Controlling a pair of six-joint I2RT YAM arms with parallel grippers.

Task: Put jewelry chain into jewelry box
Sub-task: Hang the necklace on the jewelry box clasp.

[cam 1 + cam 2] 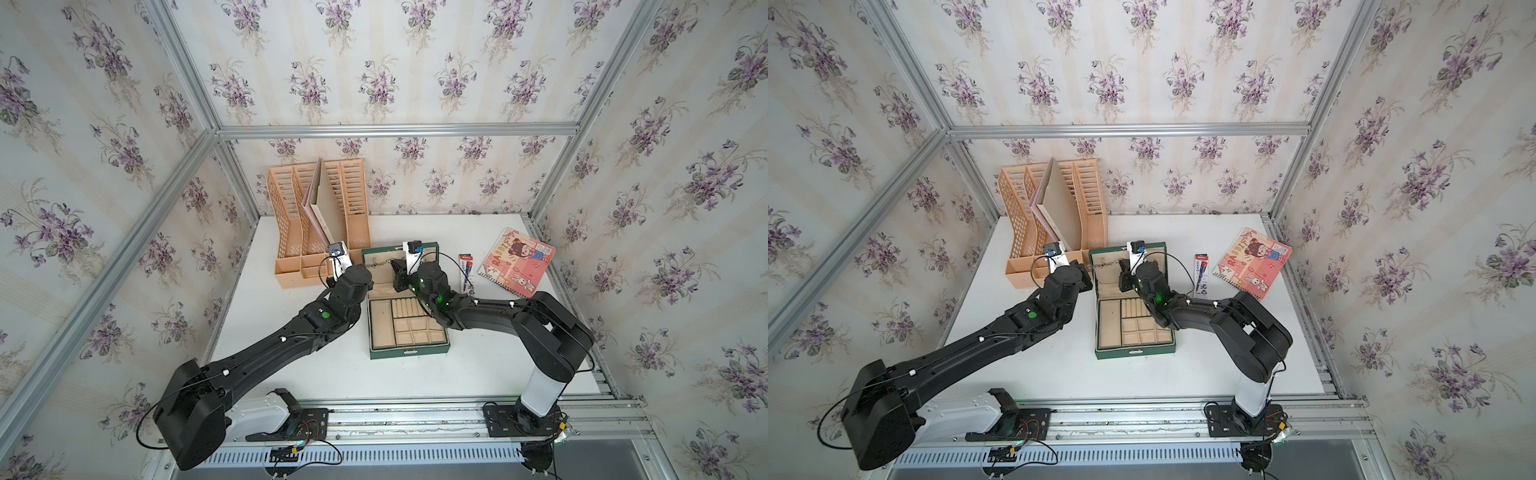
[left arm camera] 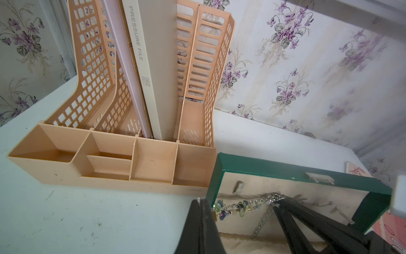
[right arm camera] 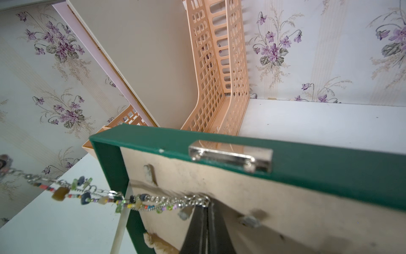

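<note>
The dark green hinged jewelry box [image 1: 409, 351] with beige lining is standing open. The left gripper [image 2: 198, 201] and right gripper [image 3: 207, 206] are both pinching tight on the beaded silver jewelry chain [image 3: 153, 201], stretching it across the raised lid. Lowering it inside and letting go seems left. Purple-flowered wallpaper [image 1: 374, 62] is enclosing the scuffed white table [image 1: 316, 374].

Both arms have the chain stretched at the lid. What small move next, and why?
Probably bring the left gripper inward over the jewelry box: the jewelry chain, pinched and stretched between it and the right gripper, crosses the lid's side wall.
</note>
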